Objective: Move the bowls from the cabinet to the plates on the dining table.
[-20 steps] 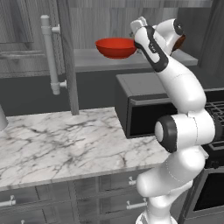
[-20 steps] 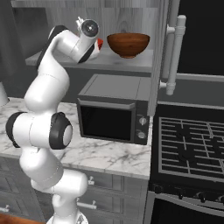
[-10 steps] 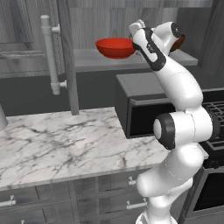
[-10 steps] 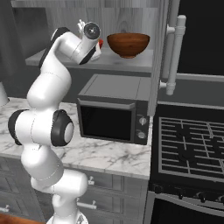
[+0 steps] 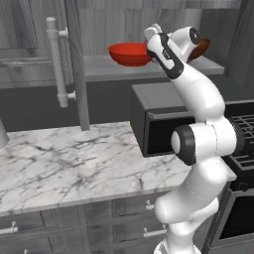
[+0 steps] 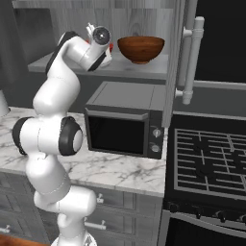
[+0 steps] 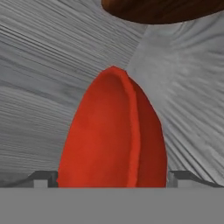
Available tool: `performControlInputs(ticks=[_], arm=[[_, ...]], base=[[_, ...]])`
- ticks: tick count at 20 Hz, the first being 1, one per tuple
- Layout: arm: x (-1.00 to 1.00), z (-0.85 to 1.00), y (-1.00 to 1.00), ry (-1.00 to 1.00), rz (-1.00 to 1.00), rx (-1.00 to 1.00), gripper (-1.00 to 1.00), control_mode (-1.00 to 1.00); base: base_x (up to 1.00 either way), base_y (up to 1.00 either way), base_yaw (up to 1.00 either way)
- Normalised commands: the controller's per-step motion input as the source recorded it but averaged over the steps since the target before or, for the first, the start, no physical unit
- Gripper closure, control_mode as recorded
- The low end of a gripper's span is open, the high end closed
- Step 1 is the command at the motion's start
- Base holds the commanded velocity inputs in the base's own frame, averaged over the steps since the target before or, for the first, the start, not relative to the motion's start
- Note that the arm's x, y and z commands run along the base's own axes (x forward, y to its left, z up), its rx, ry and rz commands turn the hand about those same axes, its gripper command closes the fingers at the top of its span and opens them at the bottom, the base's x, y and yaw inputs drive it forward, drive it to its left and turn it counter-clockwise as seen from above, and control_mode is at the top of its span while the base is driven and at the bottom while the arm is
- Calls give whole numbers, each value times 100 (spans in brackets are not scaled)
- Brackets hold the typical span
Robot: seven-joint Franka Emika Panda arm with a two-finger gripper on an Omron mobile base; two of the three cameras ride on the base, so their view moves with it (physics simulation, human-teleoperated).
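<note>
The cabinet (image 5: 99,69) stands open, with both bowls on its grey shelf. The red bowl (image 5: 130,53) sits at the left; my gripper (image 5: 150,45) has reached its right rim. In the hand view the red bowl (image 7: 113,135) looms edge-on between the two fingertips (image 7: 43,177), and the gripper (image 7: 112,177) is open and straddles the rim without pinching it. The brown bowl (image 6: 141,48) rests to the right on the same shelf, partly behind my wrist in the left base view. The plates and the dining table are out of view.
A black microwave (image 6: 125,127) sits under the shelf on a marble counter (image 5: 59,158). Beside it is a stove (image 6: 211,158). The open cabinet doors, with long bar handles (image 5: 57,62) (image 6: 192,57), flank the arm on either side.
The hand has crept a little closer to the red bowl. The jaws stay wide and both bowls stay where they were.
</note>
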Motion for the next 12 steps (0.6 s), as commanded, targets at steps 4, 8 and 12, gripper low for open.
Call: performControlInputs(ticks=[4,8,12], arm=[[41,-10,0,5,0,0,-100,-100],[37,-16,0,5,0,0,-100,-100],[29,-20,2,3,0,0,-100,-100]], base=[[0,0,0],[0,0,0],[0,0,0]])
